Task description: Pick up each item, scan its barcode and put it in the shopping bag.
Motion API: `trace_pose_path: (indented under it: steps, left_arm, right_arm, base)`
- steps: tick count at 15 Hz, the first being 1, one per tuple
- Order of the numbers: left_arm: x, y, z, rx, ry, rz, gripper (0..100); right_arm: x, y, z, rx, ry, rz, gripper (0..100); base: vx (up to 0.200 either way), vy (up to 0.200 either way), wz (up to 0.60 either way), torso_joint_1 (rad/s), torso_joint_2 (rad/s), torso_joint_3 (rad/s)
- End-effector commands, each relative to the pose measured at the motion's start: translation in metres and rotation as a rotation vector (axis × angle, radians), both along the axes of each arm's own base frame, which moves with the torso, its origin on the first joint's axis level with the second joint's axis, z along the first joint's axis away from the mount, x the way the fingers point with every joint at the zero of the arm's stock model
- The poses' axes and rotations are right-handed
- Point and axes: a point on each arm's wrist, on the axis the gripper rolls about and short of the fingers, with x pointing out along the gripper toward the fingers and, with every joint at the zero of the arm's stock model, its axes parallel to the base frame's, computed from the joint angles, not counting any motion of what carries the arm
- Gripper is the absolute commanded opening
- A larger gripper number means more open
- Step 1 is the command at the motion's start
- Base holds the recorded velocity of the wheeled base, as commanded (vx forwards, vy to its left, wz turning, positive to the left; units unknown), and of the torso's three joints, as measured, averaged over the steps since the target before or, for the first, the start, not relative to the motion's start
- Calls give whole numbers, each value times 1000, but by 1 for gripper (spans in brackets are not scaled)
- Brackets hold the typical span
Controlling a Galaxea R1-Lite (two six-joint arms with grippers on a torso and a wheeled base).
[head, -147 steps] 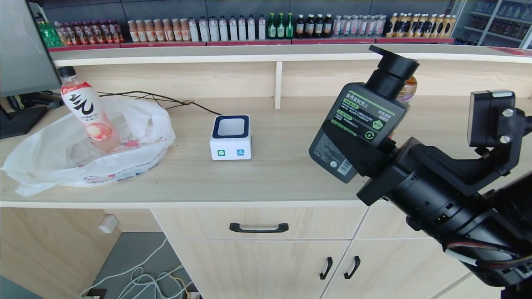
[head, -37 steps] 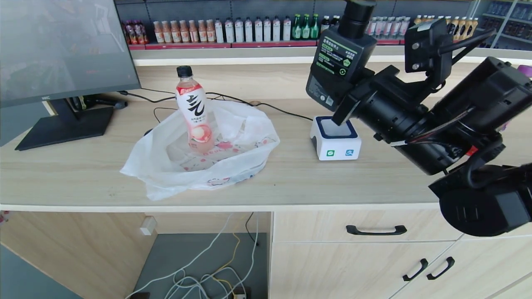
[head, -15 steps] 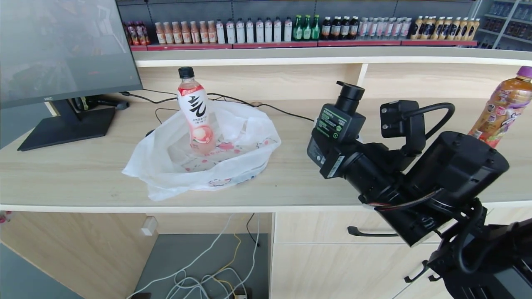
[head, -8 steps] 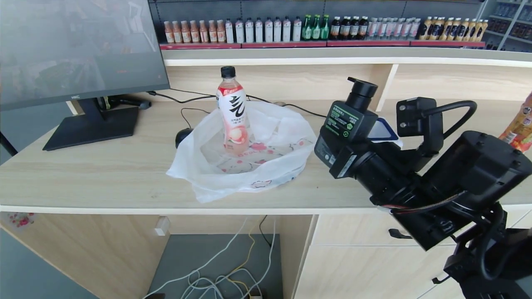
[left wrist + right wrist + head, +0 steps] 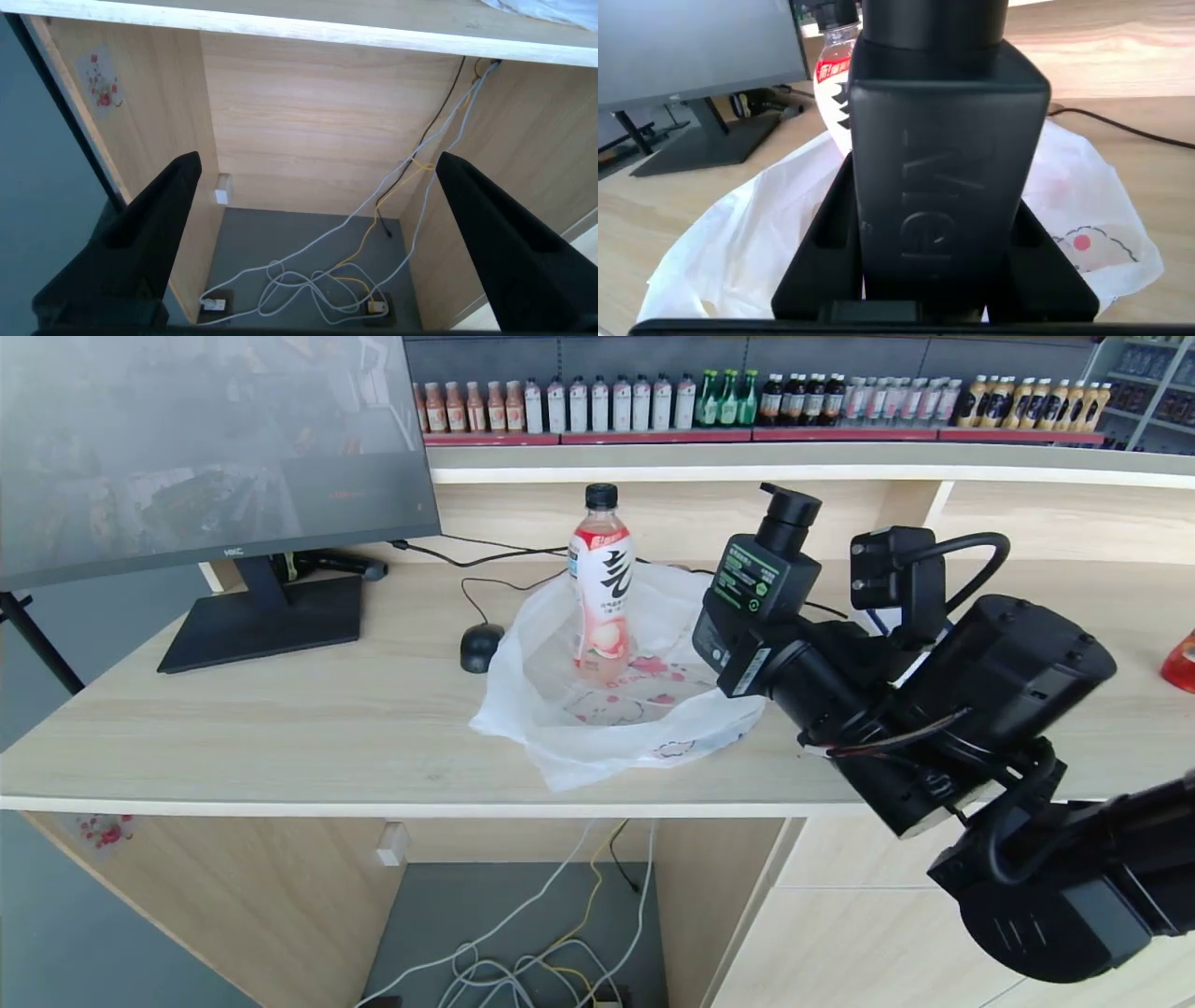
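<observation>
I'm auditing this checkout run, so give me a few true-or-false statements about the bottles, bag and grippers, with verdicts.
1. The right gripper holds the dark square bottle. True.
2. The pink drink bottle lies flat in the shopping bag. False: it stands upright.
3. A black mouse sits on the counter beside the bag. True.
4. The left gripper is shut. False: it is open.

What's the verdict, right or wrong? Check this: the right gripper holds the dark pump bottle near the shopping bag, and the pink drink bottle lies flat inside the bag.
Wrong in one respect. The pink drink bottle stands upright inside the shopping bag, not flat, as the head view shows. The rest holds: the right gripper holds the dark pump bottle near the bag.
</observation>
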Motion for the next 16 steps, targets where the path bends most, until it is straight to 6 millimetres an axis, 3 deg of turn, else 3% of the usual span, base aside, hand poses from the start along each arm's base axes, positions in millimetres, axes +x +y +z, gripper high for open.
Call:
trace_pose_path:
  steps: [1,3,6,9,13,16]
  left_arm:
    - [0,0,0,-1,0,-1,100]
    - [0,0,0,2,0,-1,100]
    - [0,0,0,-3,0,-1,100]
    - [0,0,0,-3,0,-1,100]
    - [0,0,0,-1,0,-1,100]
    - [0,0,0,-1,0,-1,100]
  right_arm:
    - [18,14,-1,-10,-22,-18,0]
    - [42,20,-7,-30,-77,-63,0]
    - [58,25,-22,-19,-91,-89,0]
    - [97,7,-2,2,-151,-195,0]
    - [111,12,16,-40,-106,-150,0]
    - [122,20,-2,-93,-38,-123,0]
  base:
    - [0,0,0,0,0,0]
    - [0,0,0,0,0,0]
    - [0,0,0,0,0,0]
    - [0,0,0,0,0,0]
    - [0,0,0,0,0,0]
    - [0,0,0,0,0,0]
